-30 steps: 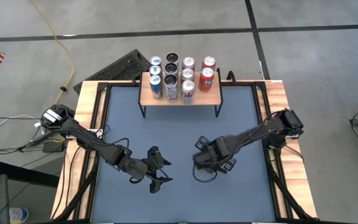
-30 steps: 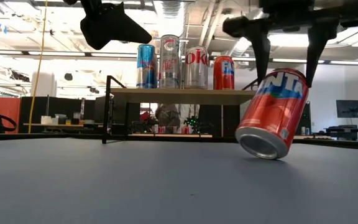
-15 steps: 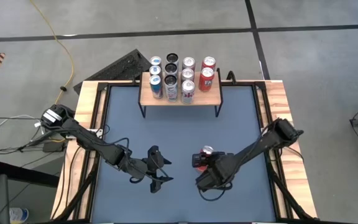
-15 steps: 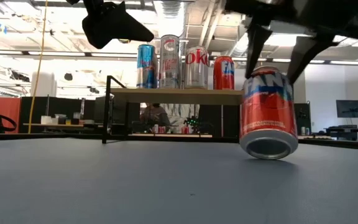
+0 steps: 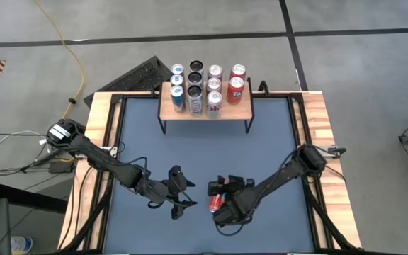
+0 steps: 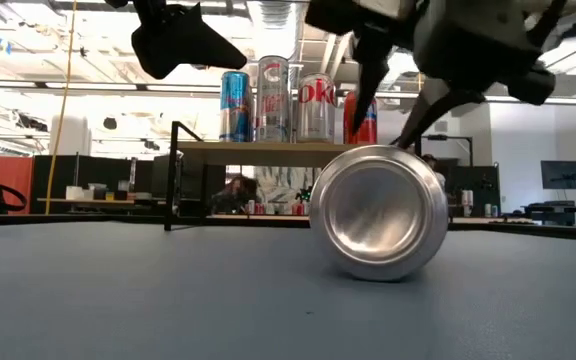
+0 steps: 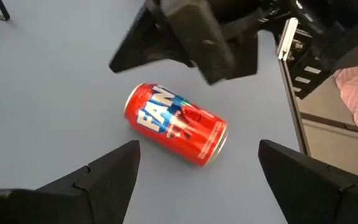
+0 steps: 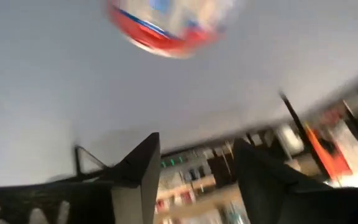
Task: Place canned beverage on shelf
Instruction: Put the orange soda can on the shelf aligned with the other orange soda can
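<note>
The red Fanta can [image 7: 176, 124] was lying on its side on the blue-grey table [image 5: 190, 152], near the front middle, well apart from the shelf [image 5: 205, 110] at the back edge. In the low view its silver bottom end [image 6: 380, 211] faced the camera. The right gripper [image 5: 222, 202] was just over it; the fingers looked spread a bit, with nothing between them.

The shelf had its wooden top loaded with cans standing upright. I counted eleven from above, in four columns: three in each of the first three, two red ones in the last column. The spot in front of those two red ones was bare wood.

The left gripper [image 5: 180, 191] hovered just beside the fallen can, jaws spread wide, holding nothing.
</note>
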Action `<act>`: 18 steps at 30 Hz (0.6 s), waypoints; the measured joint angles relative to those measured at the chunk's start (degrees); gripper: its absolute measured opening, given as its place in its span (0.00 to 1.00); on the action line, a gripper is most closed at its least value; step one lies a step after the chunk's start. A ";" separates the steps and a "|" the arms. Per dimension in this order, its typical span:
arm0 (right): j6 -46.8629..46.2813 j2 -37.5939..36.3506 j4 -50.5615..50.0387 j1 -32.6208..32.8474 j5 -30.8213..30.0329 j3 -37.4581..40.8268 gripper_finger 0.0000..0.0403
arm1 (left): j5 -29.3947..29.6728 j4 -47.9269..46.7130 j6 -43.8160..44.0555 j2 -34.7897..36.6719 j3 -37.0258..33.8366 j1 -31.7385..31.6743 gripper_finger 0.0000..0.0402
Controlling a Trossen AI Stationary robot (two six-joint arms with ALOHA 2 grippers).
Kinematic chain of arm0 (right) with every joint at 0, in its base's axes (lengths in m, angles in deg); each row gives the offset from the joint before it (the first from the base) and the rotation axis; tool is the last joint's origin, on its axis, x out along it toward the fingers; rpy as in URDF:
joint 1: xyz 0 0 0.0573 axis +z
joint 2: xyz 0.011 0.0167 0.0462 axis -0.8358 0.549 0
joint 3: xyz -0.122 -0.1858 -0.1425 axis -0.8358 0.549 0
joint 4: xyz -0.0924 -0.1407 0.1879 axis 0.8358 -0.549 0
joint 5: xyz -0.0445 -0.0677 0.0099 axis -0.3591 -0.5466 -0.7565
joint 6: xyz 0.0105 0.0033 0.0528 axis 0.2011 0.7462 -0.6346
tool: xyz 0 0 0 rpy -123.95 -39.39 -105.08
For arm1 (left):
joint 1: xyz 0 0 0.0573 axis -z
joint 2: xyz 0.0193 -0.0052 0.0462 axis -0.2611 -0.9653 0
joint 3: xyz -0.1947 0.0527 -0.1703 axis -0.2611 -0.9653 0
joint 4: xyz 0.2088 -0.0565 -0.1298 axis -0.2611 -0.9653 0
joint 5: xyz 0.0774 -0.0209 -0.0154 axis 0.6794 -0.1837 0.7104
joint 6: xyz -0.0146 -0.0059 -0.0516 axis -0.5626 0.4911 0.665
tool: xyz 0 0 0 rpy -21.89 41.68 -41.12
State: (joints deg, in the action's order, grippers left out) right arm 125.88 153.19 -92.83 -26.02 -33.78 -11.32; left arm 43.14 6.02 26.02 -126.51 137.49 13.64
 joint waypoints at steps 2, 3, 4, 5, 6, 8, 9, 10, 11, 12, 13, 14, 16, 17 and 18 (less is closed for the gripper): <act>-1.32 0.00 -0.02 -0.06 -1.77 0.06 0.46 | -0.03 -0.04 0.00 0.00 0.00 0.00 0.79; -3.59 0.00 0.12 0.18 -4.06 0.06 0.45 | -0.27 -0.05 0.00 0.00 0.00 0.00 0.79; -7.42 -0.07 -0.18 0.42 -6.65 -0.05 0.44 | -0.83 0.08 -0.13 0.00 0.00 0.00 0.79; -12.45 -0.20 -1.51 0.49 -8.14 -0.68 0.43 | -1.83 0.36 -0.36 0.00 0.00 0.00 0.79; -18.37 -0.25 -3.47 0.51 -8.33 -1.98 0.43 | -2.96 0.53 -0.37 0.00 0.00 0.00 0.79; -33.12 -0.69 -9.91 0.48 -4.65 -6.78 0.43 | -4.57 1.02 -0.35 0.00 0.00 -0.19 0.79; -41.11 -1.07 -14.10 0.41 -1.73 -9.71 0.43 | -4.84 1.49 -0.38 0.00 0.00 -0.40 0.79; -49.13 -1.29 -17.86 0.10 1.76 -12.96 0.43 | -4.93 1.91 -0.38 0.00 0.00 -0.78 0.79; -56.07 -1.54 -18.72 -0.43 5.25 -15.74 0.43 | -4.95 2.53 -0.33 0.02 0.00 -1.45 0.79; -60.89 -2.17 -18.04 -0.93 9.81 -18.29 0.43 | -5.24 3.41 -0.33 0.02 0.00 -2.34 0.79; -64.72 -3.52 -16.98 -1.00 15.42 -19.57 0.43 | -6.38 4.44 -0.26 0.02 0.00 -3.64 0.79; -67.99 -4.73 -16.67 -1.03 19.93 -20.61 0.43 | -8.70 5.46 0.86 0.02 0.05 -5.31 0.79; -73.19 -6.95 -16.94 -1.35 25.52 -22.94 0.43 | -15.53 5.91 6.53 0.02 0.67 -9.52 0.79; -76.92 -8.81 -17.48 -0.71 26.54 -23.16 0.43 | -19.07 5.58 9.79 0.02 0.84 -11.94 0.79; -80.19 -10.35 -17.98 -0.01 26.69 -22.93 0.43 | -22.07 5.27 12.80 0.02 0.86 -14.09 0.79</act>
State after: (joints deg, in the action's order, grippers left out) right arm 45.69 142.84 -110.80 -26.02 -7.09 -34.26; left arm 21.07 11.30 38.82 -126.49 138.34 -0.45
